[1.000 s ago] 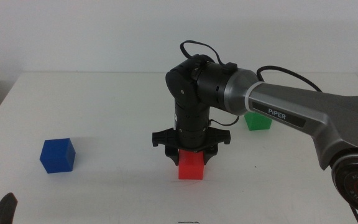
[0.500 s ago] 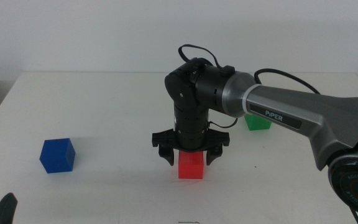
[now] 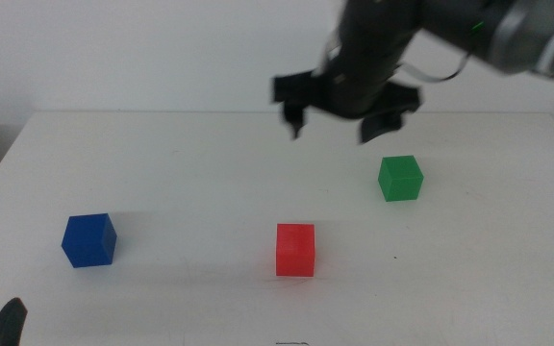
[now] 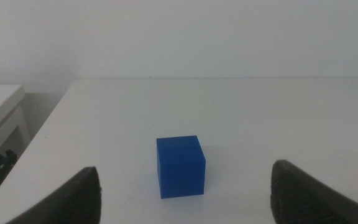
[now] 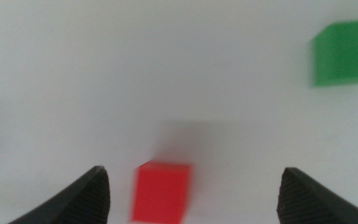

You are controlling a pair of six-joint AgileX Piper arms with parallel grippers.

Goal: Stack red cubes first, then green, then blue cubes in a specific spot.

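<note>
Above the far middle of the table: right gripper (image 3: 347, 108) raised with jaws spread wide and empty, red cube (image 3: 295, 250) set down alone at near centre.

The red cube rests flat on the white table (image 3: 181, 173) and is touched by nothing; it is judged to mark the stacking spot; the green cube (image 3: 399, 178) lies to the right and farther back, well apart from it; the blue cube (image 3: 89, 239) lies at the near left, in front of the left gripper (image 4: 185, 193), which waits raised at the near left corner with jaws wide and empty. Next step, as judged: the green cube is to be fetched; the jaws should be lowered squarely over two opposite faces, closed on the mid-height, and the cube released only when its edges are aligned over the red one; a skewed grip would likely tip the stack.
</note>
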